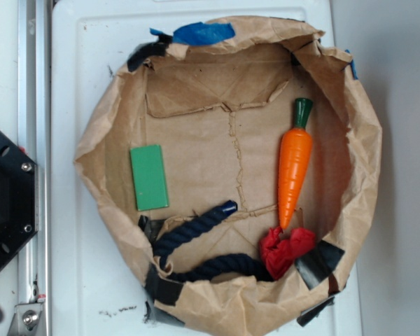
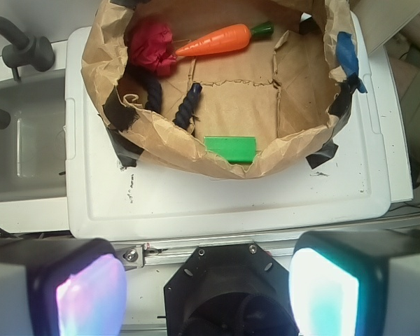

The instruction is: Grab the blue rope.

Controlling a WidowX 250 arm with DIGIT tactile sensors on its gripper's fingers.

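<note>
The blue rope (image 1: 196,238) is a thick navy twisted cord lying curved along the near wall of the brown paper basket (image 1: 98,140), its glossy capped end at the centre. In the wrist view the blue rope (image 2: 187,105) shows at the basket's left, partly hidden by the paper rim. My gripper (image 2: 206,290) is open, its two pads wide apart with nothing between them. It hangs over the black robot base, well short of the basket and the rope. The gripper does not show in the exterior view.
Inside the basket lie an orange carrot (image 1: 295,164), a green block (image 1: 149,177) and a red crumpled cloth (image 1: 285,248). A bright blue tape scrap (image 1: 203,32) sticks to the rim. The basket stands on a white lid (image 2: 224,196). The black robot base (image 1: 3,199) is at left.
</note>
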